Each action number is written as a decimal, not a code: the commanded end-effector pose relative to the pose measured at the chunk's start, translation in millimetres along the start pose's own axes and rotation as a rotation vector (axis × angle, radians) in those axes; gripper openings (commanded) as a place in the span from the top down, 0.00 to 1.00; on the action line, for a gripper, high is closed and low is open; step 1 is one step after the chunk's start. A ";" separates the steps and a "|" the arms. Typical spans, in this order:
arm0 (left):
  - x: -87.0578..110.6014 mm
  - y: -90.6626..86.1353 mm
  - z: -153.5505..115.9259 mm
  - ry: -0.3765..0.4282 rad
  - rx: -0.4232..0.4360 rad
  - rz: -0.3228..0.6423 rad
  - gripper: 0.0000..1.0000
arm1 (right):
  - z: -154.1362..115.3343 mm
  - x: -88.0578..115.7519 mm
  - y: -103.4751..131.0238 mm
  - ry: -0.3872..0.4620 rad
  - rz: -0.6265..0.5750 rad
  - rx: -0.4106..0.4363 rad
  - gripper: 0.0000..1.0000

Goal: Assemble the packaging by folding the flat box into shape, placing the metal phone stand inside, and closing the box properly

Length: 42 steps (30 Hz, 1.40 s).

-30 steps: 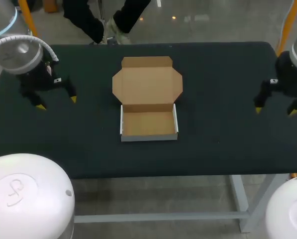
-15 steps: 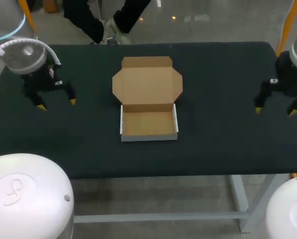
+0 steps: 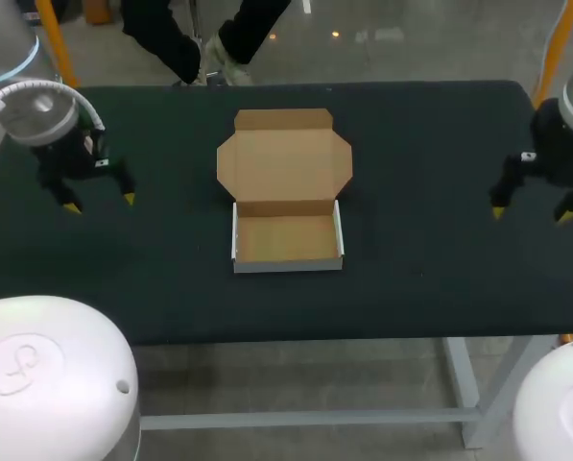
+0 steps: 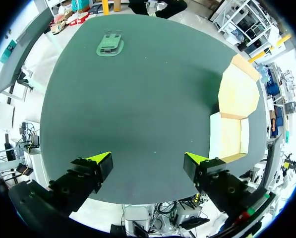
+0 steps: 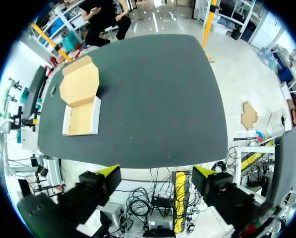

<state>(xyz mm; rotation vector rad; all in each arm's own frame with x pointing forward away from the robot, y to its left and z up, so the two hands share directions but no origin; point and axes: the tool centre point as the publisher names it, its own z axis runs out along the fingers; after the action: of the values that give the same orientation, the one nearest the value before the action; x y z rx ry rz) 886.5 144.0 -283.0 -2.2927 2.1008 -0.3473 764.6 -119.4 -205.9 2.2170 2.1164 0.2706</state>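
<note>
Box (image 3: 286, 197) – tray folded, lid open flat, on tabletop (image 3: 430, 144), well apart from both arms | phone stand (image 4: 110, 45) – far ahead of left end effector (image 3: 99, 203) | left end effector – released, empty | right end effector (image 3: 531, 214) – released, empty

I'm getting bright, even light from overhead. The dark worktop (image 3: 430, 144) takes it flat and matte. The box (image 3: 284, 168) throws only a thin, soft shadow close against its right side. From my left wrist the cardboard looks pale and washed out.
</note>
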 end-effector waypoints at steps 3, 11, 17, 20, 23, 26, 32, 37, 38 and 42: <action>-11.6 -18.9 17.8 0.015 -0.024 0.007 0.00 | -2.0 -0.1 -0.3 -0.002 0.000 0.003 0.00; -27.3 -36.2 34.3 0.013 -0.043 -0.022 0.00 | -2.0 -0.1 -0.3 -0.002 0.000 0.003 0.00; -35.9 -45.9 39.9 0.007 -0.046 -0.027 0.00 | -2.0 -0.1 -0.3 -0.002 0.000 0.003 0.00; -35.9 -45.9 39.9 0.007 -0.046 -0.027 0.00 | -2.0 -0.1 -0.3 -0.002 0.000 0.003 0.00; -35.9 -45.9 39.9 0.007 -0.046 -0.027 0.00 | -2.0 -0.1 -0.3 -0.002 0.000 0.003 0.00; -35.9 -45.9 39.9 0.007 -0.046 -0.027 0.00 | -2.0 -0.1 -0.3 -0.002 0.000 0.003 0.00; -35.9 -45.9 39.9 0.007 -0.046 -0.027 0.00 | -2.0 -0.1 -0.3 -0.002 0.000 0.003 0.00; -35.9 -45.9 39.9 0.007 -0.046 -0.027 0.00 | -2.0 -0.1 -0.3 -0.002 0.000 0.003 0.00; -35.9 -45.9 39.9 0.007 -0.046 -0.027 0.00 | -2.0 -0.1 -0.3 -0.002 0.000 0.003 0.00; -34.1 -46.9 42.4 -0.004 -0.037 -0.019 0.00 | -2.0 -0.1 -0.3 -0.002 0.000 0.003 0.00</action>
<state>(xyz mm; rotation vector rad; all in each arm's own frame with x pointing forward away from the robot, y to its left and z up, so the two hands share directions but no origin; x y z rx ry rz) 936.9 179.3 -320.8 -2.3372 2.1082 -0.3151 764.7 -119.5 -206.5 2.2162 2.1159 0.2723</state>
